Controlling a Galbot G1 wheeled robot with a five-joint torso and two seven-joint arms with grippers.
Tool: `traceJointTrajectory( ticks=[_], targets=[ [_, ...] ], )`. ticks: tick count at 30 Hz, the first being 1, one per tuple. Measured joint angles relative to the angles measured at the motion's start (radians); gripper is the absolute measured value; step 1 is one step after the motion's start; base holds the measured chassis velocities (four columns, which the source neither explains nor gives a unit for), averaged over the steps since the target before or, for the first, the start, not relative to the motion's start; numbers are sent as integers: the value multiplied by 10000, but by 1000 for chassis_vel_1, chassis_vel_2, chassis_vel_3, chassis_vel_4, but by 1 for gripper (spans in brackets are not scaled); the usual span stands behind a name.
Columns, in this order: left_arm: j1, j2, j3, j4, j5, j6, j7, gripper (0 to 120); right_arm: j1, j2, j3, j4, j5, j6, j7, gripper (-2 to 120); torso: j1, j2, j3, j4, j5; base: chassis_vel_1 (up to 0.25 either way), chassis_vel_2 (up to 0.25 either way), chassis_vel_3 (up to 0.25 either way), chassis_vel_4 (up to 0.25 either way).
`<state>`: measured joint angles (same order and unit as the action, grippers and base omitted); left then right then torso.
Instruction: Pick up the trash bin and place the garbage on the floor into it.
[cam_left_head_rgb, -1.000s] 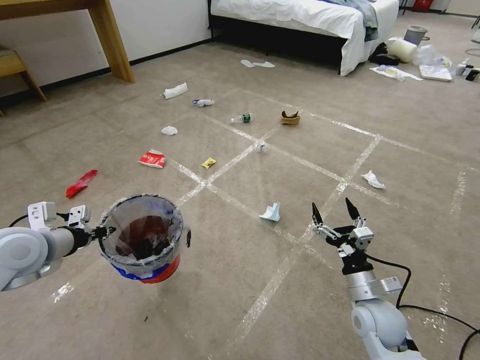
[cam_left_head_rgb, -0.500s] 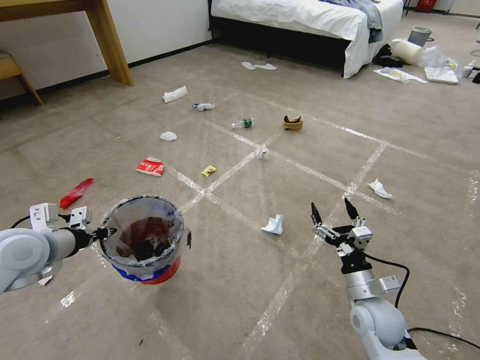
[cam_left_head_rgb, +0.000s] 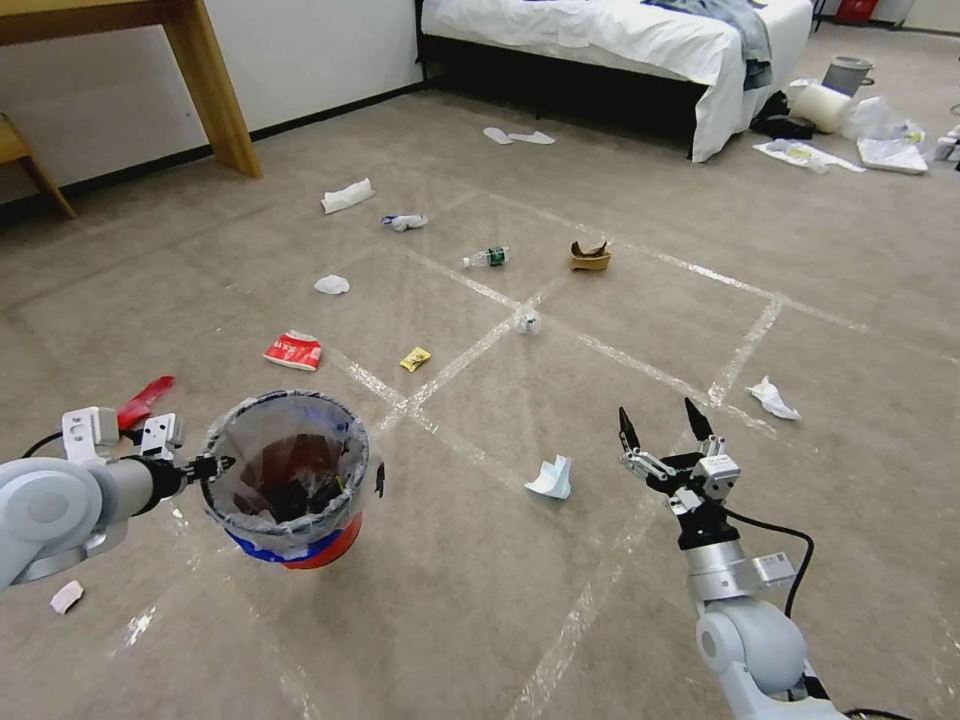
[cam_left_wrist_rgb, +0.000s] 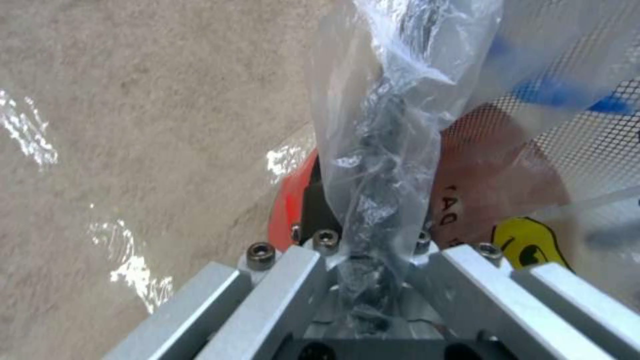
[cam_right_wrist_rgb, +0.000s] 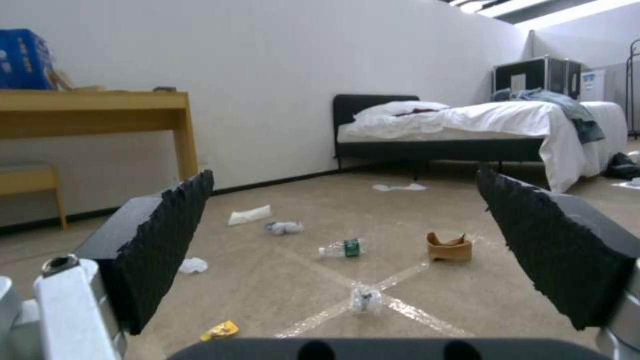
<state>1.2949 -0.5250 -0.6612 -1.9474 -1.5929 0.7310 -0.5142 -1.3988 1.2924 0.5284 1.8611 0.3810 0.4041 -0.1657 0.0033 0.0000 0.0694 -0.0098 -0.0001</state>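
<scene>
Bin (cam_left_head_rgb: 290, 480) hangs by its rim from left gripper (cam_left_head_rgb: 208, 465); light, liner prob. slippery. Right gripper (cam_left_head_rgb: 660, 425) gapes empty, blue scrap (cam_left_head_rgb: 552, 480) at 9 o'clock.

One bin (cam_left_head_rgb: 290, 480) is in the air. On the floor (cam_left_head_rgb: 480, 600) lie one bottle (cam_left_head_rgb: 487, 258), one brown paper bag (cam_left_head_rgb: 590, 256), one yellow wrapper (cam_left_head_rgb: 415, 358), two red wrappers (cam_left_head_rgb: 293, 350) (cam_left_head_rgb: 143, 402), one pale blue scrap (cam_left_head_rgb: 552, 478) and two grippers (cam_left_head_rgb: 215, 464) (cam_left_head_rgb: 660, 432) are visible.
</scene>
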Motion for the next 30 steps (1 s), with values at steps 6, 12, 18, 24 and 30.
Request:
traceJointTrajectory(
  ticks=[6, 12, 18, 24, 30],
  targets=[
    [-79, 55, 0, 2, -47, 0, 0, 0, 41, 3, 29, -19, -25, -13, 75, 100, -2, 1, -2, 1, 1, 0, 0, 0, 0],
    [-57, -57, -35, -72, -40, 1, -1, 0, 176, -189, 106, 48, 90, -242, 305, 100, -2, 1, -2, 2, 1, 0, 0, 0, 0],
    [-95, -229, -13, -44, 55, 1, -11, 0, 291, -1425, -85, -47, 698, -670, 580, 100, -2, 0, -2, 0, 3, 0, 0, 0, 0],
    [-74, -232, -26, -117, 44, -22, -56, 0, 854, -2991, -1059, -267, 1545, -1278, 986, 100, -2, 1, -1, 0, 3, 0, 0, 0, 0],
    [21, -397, -114, -152, 85, -54, -153, 0, 2068, -4322, -2726, -304, 3335, -2488, 2207, 100, -1, 0, -1, 5, 3, 0, 0, 0, 0]
  ],
)
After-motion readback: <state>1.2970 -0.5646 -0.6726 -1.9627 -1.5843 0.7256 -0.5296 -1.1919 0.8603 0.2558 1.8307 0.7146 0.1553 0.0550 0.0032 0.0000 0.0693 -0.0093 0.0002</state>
